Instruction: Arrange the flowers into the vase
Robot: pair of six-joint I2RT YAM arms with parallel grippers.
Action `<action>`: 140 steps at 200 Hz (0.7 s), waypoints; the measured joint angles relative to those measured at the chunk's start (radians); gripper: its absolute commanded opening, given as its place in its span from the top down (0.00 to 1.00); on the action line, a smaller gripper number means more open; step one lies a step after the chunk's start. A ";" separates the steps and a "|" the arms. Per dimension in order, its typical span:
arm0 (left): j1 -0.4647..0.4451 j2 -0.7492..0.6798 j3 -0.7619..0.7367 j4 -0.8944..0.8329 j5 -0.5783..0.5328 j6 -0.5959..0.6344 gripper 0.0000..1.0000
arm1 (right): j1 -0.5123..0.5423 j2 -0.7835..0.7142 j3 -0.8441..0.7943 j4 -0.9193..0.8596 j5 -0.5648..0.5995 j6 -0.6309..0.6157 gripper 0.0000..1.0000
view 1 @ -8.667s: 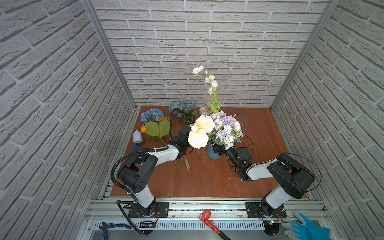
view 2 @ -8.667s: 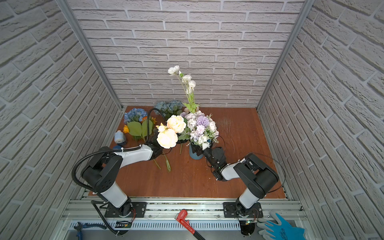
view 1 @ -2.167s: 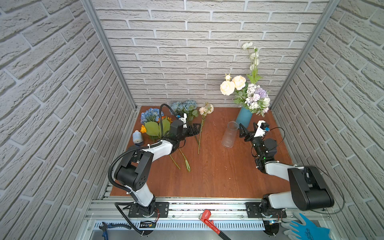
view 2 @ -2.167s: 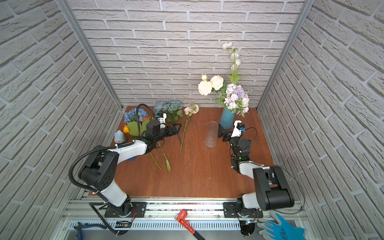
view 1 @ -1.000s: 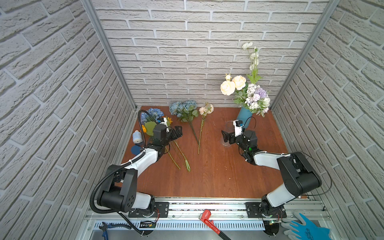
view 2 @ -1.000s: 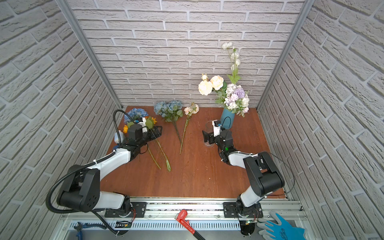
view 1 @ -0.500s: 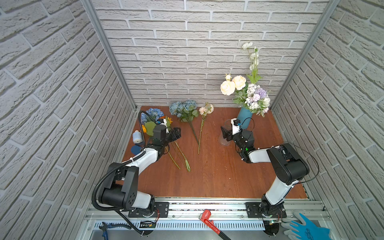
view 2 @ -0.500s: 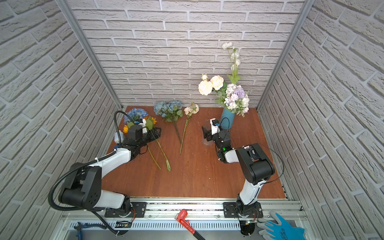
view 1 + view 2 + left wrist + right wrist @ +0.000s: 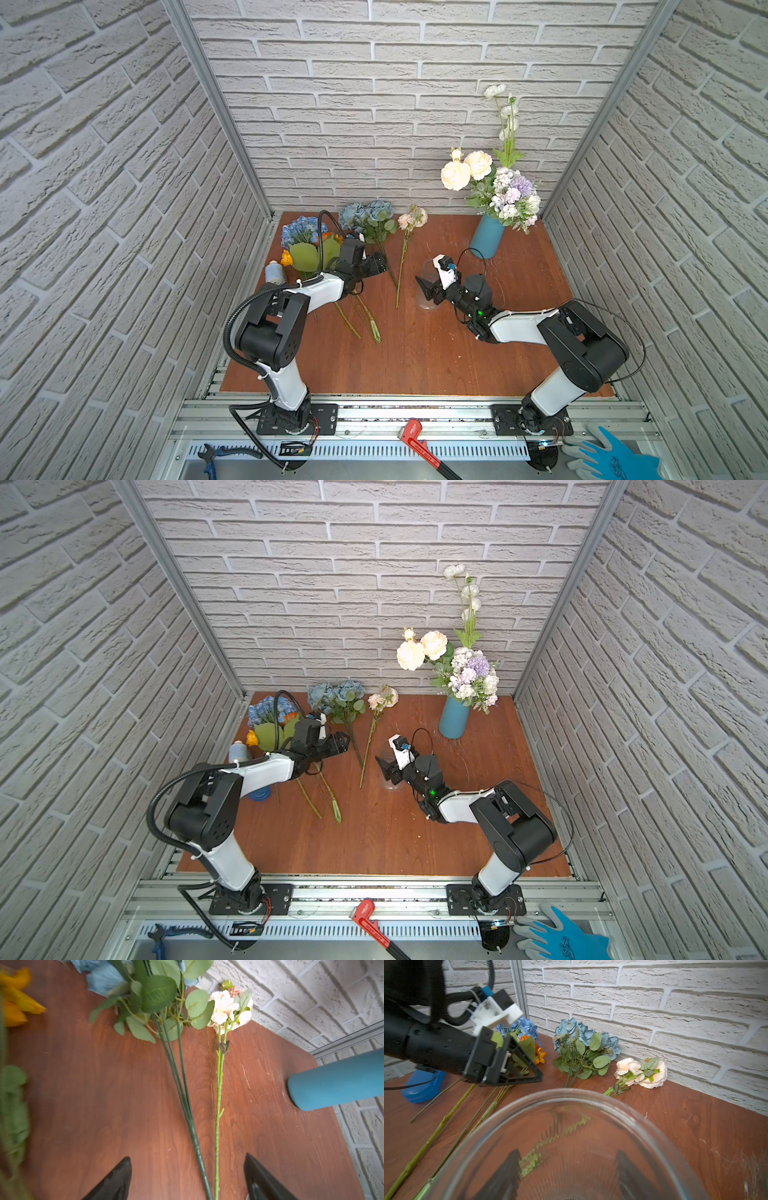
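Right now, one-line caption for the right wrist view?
Right gripper flanking the clear glass vase; left gripper over loose flower stems.

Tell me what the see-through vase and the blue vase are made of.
The clear vase looks like glass: glossy, and you see through its ribbed wall. The blue vase is matte and opaque; ceramic or coated metal, I cannot tell.

White brick walls (image 9: 415,83), metal corner posts (image 9: 216,104) — reddish-brown wooden table (image 9: 436,361), even light
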 measured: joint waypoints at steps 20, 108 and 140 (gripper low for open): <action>-0.016 0.061 0.064 -0.030 -0.010 -0.017 0.24 | 0.014 -0.002 0.006 -0.014 0.008 -0.011 0.32; -0.074 0.178 0.143 -0.146 -0.070 -0.082 0.35 | 0.018 -0.118 0.003 -0.155 0.014 -0.003 0.00; -0.087 0.220 0.187 -0.154 -0.084 -0.103 0.51 | 0.018 -0.253 -0.005 -0.256 0.016 0.019 0.00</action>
